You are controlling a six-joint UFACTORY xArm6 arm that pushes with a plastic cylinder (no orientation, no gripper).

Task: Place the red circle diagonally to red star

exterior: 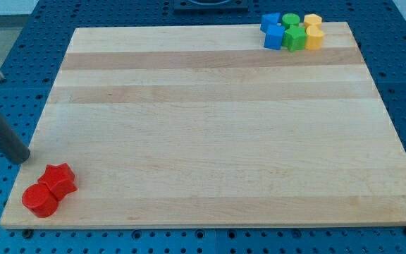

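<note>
The red star (60, 179) lies near the board's bottom-left corner. The red circle (39, 200) touches it, diagonally below and to its left. My tip (22, 158) rests at the board's left edge, just above and to the left of the red star, apart from both red blocks. The dark rod slants up toward the view's left edge.
The wooden board (210, 127) fills most of the view on a blue pegboard table. At its top right stands a tight cluster: two blue blocks (273, 31), two green blocks (294, 32) and two yellow blocks (314, 32).
</note>
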